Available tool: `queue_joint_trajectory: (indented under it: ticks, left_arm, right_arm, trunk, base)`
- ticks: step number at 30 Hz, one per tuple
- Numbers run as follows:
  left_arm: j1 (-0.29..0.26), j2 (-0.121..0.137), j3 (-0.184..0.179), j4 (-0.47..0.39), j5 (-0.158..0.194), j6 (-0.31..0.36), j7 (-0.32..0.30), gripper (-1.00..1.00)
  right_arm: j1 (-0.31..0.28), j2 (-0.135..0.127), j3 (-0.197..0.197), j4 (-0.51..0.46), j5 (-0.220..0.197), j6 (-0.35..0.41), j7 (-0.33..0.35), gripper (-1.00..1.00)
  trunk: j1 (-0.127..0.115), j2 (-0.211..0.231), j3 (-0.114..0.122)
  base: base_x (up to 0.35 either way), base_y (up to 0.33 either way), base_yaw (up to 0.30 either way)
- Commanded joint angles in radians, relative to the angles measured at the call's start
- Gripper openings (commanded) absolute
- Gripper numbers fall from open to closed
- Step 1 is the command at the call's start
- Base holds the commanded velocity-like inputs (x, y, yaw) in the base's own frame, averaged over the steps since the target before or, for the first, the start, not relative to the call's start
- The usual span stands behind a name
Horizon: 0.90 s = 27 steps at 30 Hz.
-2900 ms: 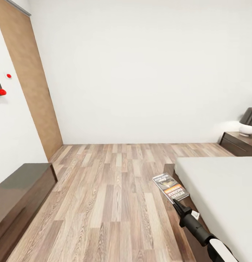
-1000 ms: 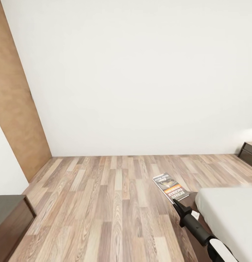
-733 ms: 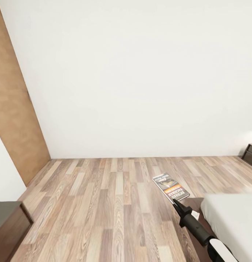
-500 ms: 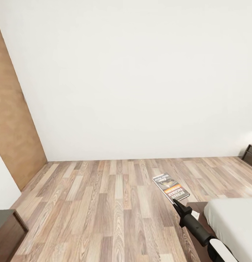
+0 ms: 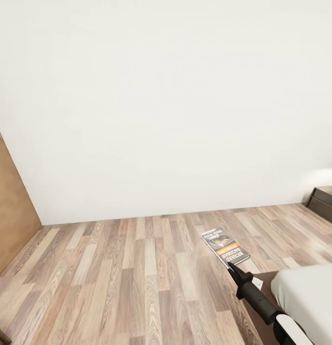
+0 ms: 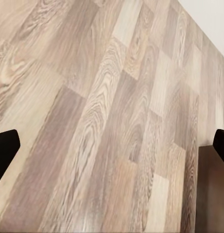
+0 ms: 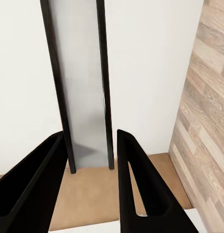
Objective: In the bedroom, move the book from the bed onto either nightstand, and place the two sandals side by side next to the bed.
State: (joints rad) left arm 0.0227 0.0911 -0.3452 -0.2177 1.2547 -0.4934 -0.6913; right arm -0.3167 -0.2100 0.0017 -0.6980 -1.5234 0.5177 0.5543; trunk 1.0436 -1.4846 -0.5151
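Head view shows our right gripper (image 5: pixel 231 266) clamped on the book (image 5: pixel 225 246), cover lettering reading "Richard Bachman"; wrist view shows our left gripper (image 6: pixel 112 150) spread wide over floor (image 6: pixel 102 121).

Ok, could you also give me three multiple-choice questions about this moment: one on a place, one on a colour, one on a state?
1. The left claw is:
A. open, holding nothing
B. shut on a sandal
C. shut on a lamp

2. The book is:
A. held by the right claw above the floor
B. lying flat on the floor
C. in the left claw

3. The band on the book's cover is:
A. green
B. orange
C. blue

Answers:
1 A, its fingers stand wide apart.
2 A, the black fingers grip its edge.
3 B, the head view shows orange.
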Motion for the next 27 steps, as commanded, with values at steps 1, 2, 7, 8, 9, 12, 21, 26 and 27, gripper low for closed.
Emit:
queue_joint_trajectory:
  ticks: [1,2,7,8,9,12,21,26,27]
  left_arm:
    - [0.0,0.001,-0.008,-0.002,0.009,-0.004,-0.001,1.0]
    - [0.0,0.001,-0.008,-0.002,0.009,-0.004,-0.001,1.0]
    - [0.0,0.001,-0.008,-0.002,0.009,-0.004,-0.002,1.0]
    - [0.0,0.001,-0.008,-0.002,0.009,-0.004,-0.002,1.0]
    - [0.0,0.001,-0.008,-0.002,0.009,-0.004,-0.002,1.0]
    - [0.0,0.001,-0.008,-0.002,0.009,-0.004,-0.002,1.0]
    - [0.0,0.001,-0.008,-0.002,0.009,-0.004,-0.002,1.0]
    - [0.0,0.001,-0.008,-0.002,0.009,-0.004,-0.002,1.0]
    - [0.0,0.001,-0.008,-0.002,0.009,-0.004,-0.002,1.0]
  right_arm:
    - [-0.001,0.0,0.0,0.0,-0.012,0.009,-0.001,-1.0]
    - [-0.001,0.0,0.0,0.0,-0.012,0.009,-0.001,-1.0]
    - [-0.001,0.0,0.0,0.0,-0.012,0.009,-0.001,-1.0]
    - [-0.001,0.0,0.0,0.0,-0.012,0.009,-0.001,-1.0]
    - [-0.001,0.0,-0.001,0.0,-0.012,0.009,-0.001,-1.0]
    - [-0.001,0.0,-0.001,0.0,-0.012,0.009,-0.001,-1.0]
    - [-0.001,0.0,-0.002,0.0,-0.012,0.009,-0.001,-1.0]
    - [-0.001,0.0,-0.004,0.0,-0.013,0.009,-0.001,-1.0]
    - [-0.001,0.0,-0.005,0.0,-0.013,0.009,-0.001,-1.0]
  trunk:
    - [0.001,0.0,-0.001]
    - [0.001,0.0,-0.001]
    - [0.001,0.0,-0.001]
    - [0.001,0.0,-0.001]
    - [0.001,0.0,-0.001]
    - [0.001,0.0,-0.001]
    - [0.001,0.0,-0.001]
    - [0.001,0.0,-0.001]
    - [0.001,0.0,-0.001]
  base:
    - [0.302,0.191,-0.212]
    - [0.301,0.192,-0.213]
    - [0.296,0.2,-0.216]
    - [0.289,0.21,-0.218]
    - [0.288,0.212,-0.219]
    - [0.286,0.215,-0.219]
    - [0.281,0.222,-0.219]
    - [0.27,0.233,-0.213]
    - [0.266,0.236,-0.209]
